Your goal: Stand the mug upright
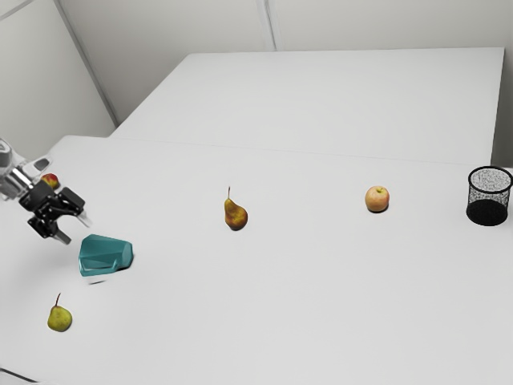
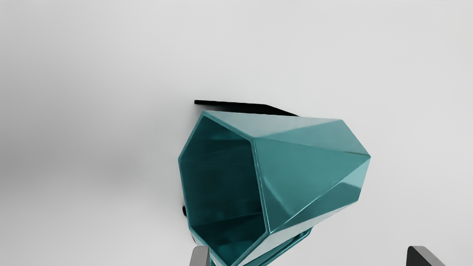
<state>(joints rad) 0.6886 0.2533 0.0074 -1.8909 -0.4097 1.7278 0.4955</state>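
the teal, faceted mug (image 1: 104,255) lies on its side on the surface (image 1: 321,313), toward the exterior view's left, just beside the gripper (image 1: 75,230), which is released, its fingers wide apart. bare surface stretches between the mug and the brown pear (image 1: 236,216); the green pear (image 1: 59,318) sits nearer. the wrist view looks into the mug's dark hollow; the exterior view takes in a pale apple (image 1: 377,199) and a black mesh basket (image 1: 489,170).

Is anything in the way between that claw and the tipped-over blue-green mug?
Nothing visible stands between the open claw and the blue-green mug, which lies on its side. The green pear sits apart from both, outside that gap.
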